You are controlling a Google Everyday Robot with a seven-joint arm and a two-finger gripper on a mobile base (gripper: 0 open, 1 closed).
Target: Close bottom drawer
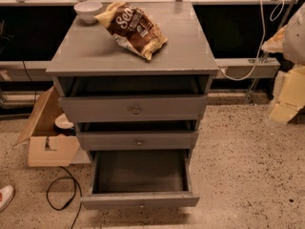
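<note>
The grey wooden chest stands in the middle of the view. Its bottom drawer is pulled far out towards me. The low grey front is nearest the bottom edge and the empty inside shows. The middle drawer and the top drawer each stick out a little. My arm and gripper show as pale white and yellow shapes at the right edge, at about the height of the top drawer. They are well to the right of the chest and touch nothing.
A white bowl and a brown snack bag lie on the chest top. An open cardboard box stands on the floor to the left. A black cable and a shoe lie at the lower left. A white cable hangs at the back right.
</note>
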